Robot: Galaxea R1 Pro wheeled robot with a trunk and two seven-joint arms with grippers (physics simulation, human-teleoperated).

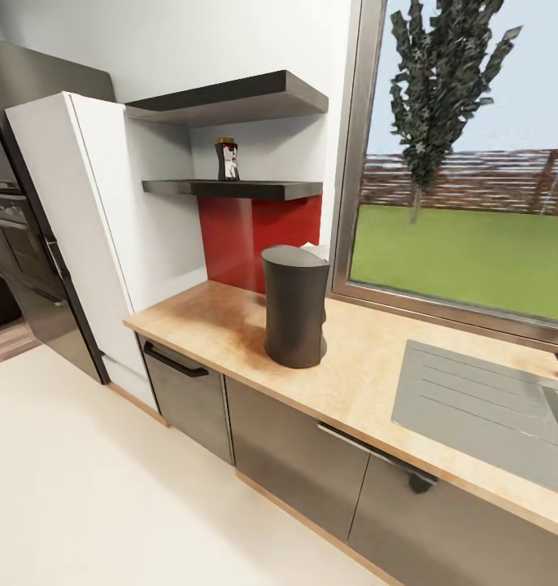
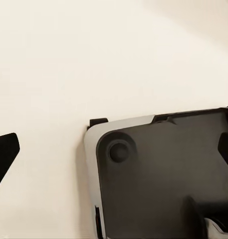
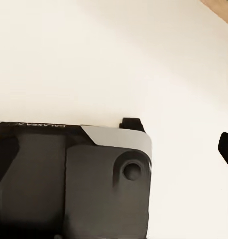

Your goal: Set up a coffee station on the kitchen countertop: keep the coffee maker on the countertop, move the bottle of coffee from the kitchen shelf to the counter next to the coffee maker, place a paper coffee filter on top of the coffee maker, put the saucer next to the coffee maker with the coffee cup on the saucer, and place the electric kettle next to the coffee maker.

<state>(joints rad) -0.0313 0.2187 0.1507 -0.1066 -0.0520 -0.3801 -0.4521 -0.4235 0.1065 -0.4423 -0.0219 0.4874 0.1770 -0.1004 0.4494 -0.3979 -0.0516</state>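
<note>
One bottle of coffee [image 1: 227,159] stands upright on the lower shelf [image 1: 238,189], a small dark jar with a label and a golden-yellow cap, at about 11 o'clock from the coffee maker [image 1: 295,305]. By its look I judge it rigid and fairly light, glass or hard plastic, so probably smooth-sided, and breakable if dropped from shelf height. The sensible hold is across the body below the cap, where the sides look widest; the cap alone would give a poorer purchase. An upper shelf [image 1: 230,98] hangs above it, which leaves limited headroom, so a reach from the front seems easier than one from above.

Below the shelf is a red backsplash [image 1: 255,232], and the coffee maker, a tall dark cylinder, sits on the wooden countertop [image 1: 230,325] at the middle of the head view. Something pale peeks from behind its top; I cannot tell what it is. At 3 o'clock from the coffee maker lies the sink [image 1: 482,407], under a window [image 1: 466,163].

Both wrist views look down at the pale floor [image 2: 69,59] and the robot's base [image 2: 163,174]. Dark tips at the edges may be fingers, but whether either pincer is open, or holding anything, I cannot tell.
</note>
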